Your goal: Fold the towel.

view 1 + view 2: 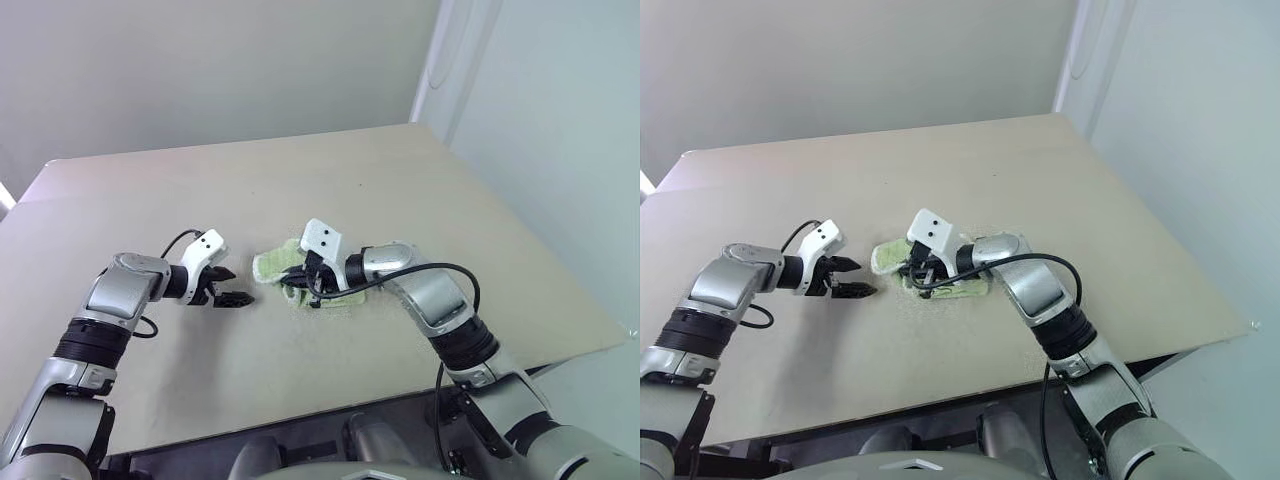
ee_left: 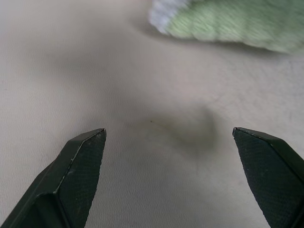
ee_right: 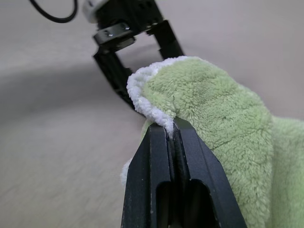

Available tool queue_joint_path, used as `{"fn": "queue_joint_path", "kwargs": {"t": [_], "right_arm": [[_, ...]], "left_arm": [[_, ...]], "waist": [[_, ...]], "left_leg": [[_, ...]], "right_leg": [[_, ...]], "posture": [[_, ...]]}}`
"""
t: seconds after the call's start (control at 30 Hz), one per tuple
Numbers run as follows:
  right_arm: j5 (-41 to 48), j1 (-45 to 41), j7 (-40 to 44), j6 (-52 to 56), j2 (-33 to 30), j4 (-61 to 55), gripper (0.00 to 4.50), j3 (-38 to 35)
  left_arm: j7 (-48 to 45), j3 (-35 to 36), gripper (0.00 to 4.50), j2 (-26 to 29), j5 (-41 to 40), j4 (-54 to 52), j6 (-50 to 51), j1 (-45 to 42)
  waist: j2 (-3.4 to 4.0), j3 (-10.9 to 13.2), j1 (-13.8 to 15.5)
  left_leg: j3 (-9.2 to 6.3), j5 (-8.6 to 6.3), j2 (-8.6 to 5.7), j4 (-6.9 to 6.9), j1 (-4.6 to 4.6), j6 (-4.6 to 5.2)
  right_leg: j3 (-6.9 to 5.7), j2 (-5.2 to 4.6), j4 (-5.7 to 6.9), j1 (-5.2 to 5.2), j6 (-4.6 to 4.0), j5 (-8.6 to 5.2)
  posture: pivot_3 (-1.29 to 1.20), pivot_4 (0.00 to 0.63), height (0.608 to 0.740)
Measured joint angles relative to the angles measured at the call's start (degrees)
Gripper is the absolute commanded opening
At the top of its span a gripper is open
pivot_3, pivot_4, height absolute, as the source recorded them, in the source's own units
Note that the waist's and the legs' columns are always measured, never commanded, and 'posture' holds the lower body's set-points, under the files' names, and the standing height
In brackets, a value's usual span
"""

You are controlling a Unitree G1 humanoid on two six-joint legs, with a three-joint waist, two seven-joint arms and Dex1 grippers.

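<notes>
The right gripper [image 3: 172, 142] has its two black fingers pressed together on the white-edged rim of the towel [image 3: 213, 123], pinching a thin fold of cloth between them. The towel is a small light green terry bundle, already doubled over on itself, lying near the middle of the beige table [image 1: 400, 180] under and just beside that gripper. The left gripper [image 1: 226, 285] hangs just off the towel's left end with its fingers spread wide and nothing between them, the cloth near but apart from it.

The cloth looks soft, light and limp: it will likely sag from any single pinch and drag its free part along the tabletop, so a fold should carry better with two holds on the same edge. The stitched white hem seems the firmest place to grip, the plush pile being thick and likely to slip. The nearest free corner for the left gripper is the white-edged end facing it
</notes>
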Motion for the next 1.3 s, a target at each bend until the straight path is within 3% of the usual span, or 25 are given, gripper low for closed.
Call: {"fn": "queue_joint_path", "kwargs": {"t": [0.23,0.63,0.77,1.0,1.3], "right_arm": [[-0.54,0.00,0.13,1.64,-3.20,0.24,0.07,3.62],[2.86,0.01,2.21,1.66,-4.62,-1.74,0.07,3.13],[2.89,0.04,2.66,0.63,-5.26,-2.16,0.99,3.14],[2.88,0.52,2.81,0.23,-5.42,-2.16,3.50,3.15],[2.69,0.51,1.65,-1.15,-3.96,-1.97,3.50,3.18]], "left_arm": [[0.00,-0.17,4.50,-0.53,0.82,1.57,-1.33,-0.49],[-0.09,-0.19,4.50,-0.55,1.30,1.79,-1.39,-0.50],[-0.08,-0.18,4.50,-0.56,1.30,1.89,-1.48,-0.51],[0.12,-0.18,4.50,-0.61,1.36,2.77,-2.23,-0.52],[0.37,-0.19,4.50,-0.62,1.80,2.77,-2.46,-0.52]], "waist": [[0.01,0.00,-0.05],[0.01,0.00,-0.03],[0.01,0.00,-0.02],[0.01,0.00,0.00],[0.01,0.01,-0.02]], "left_leg": [[0.01,0.00,0.00,0.00,-0.02,0.00],[0.00,0.00,0.00,-0.01,-0.02,0.00],[0.01,0.00,0.00,-0.01,-0.02,0.00],[0.01,0.00,0.00,0.00,-0.03,0.00],[0.01,0.00,0.00,-0.01,-0.02,0.00]], "right_leg": [[0.00,0.00,-0.01,-0.02,0.00,0.00],[0.00,0.00,-0.01,-0.02,0.02,0.00],[0.00,0.00,-0.01,-0.02,0.01,-0.01],[0.00,0.00,-0.02,-0.02,0.01,-0.01],[0.00,0.00,-0.02,-0.03,-0.01,-0.02]], "posture": [[0.00,0.000,0.740],[0.00,0.000,0.740],[0.00,0.000,0.740],[0.00,0.000,0.740],[0.00,0.000,0.740]]}}
